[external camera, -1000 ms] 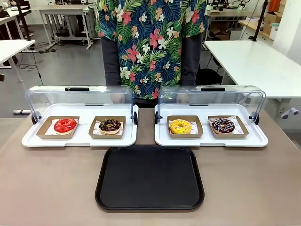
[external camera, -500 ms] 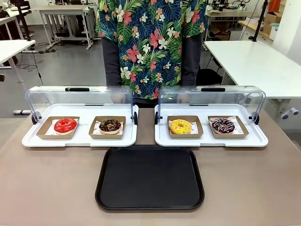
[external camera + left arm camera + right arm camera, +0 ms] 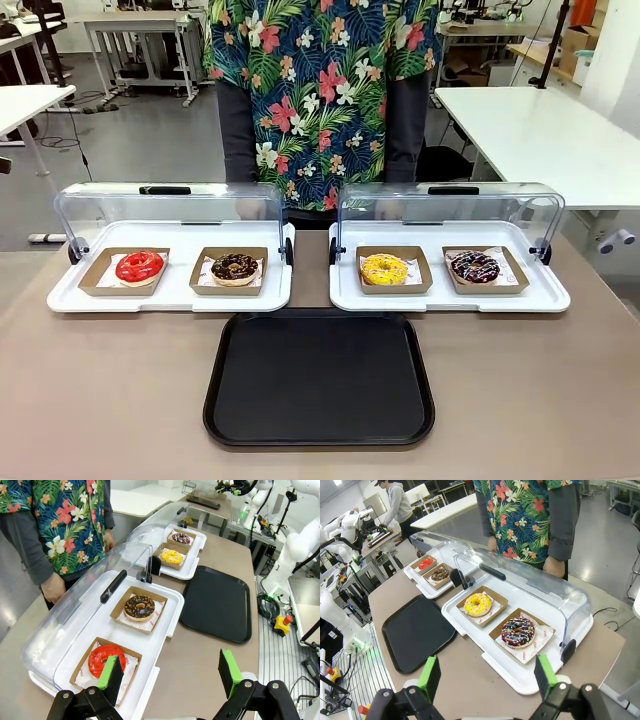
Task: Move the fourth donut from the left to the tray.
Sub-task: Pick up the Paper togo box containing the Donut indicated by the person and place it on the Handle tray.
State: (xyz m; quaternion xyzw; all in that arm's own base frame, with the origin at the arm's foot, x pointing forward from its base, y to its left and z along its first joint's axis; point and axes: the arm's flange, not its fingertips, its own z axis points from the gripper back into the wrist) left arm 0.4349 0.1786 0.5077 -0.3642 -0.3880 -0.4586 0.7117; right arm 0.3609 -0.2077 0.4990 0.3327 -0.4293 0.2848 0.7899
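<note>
The fourth donut [image 3: 474, 266] is chocolate-glazed with white and pink drizzle and sits in a brown holder at the right end of the right white display tray [image 3: 545, 300]; it also shows as the fourth donut [image 3: 518, 632] and, far off, the fourth donut [image 3: 181, 538]. The black tray [image 3: 318, 378] lies flat in front of both display trays, also seen as the tray [image 3: 418, 632] and the tray [image 3: 217, 602]. My right gripper [image 3: 485, 676] hangs open above the table edge near the fourth donut. My left gripper [image 3: 171, 671] is open above the left display tray's end.
A yellow donut [image 3: 384, 268], a crumb-topped chocolate donut [image 3: 234, 267] and a red donut [image 3: 138, 266] sit in their holders. Clear lids [image 3: 448, 208] stand raised behind the trays. A person in a floral shirt [image 3: 320, 90] stands at the far side.
</note>
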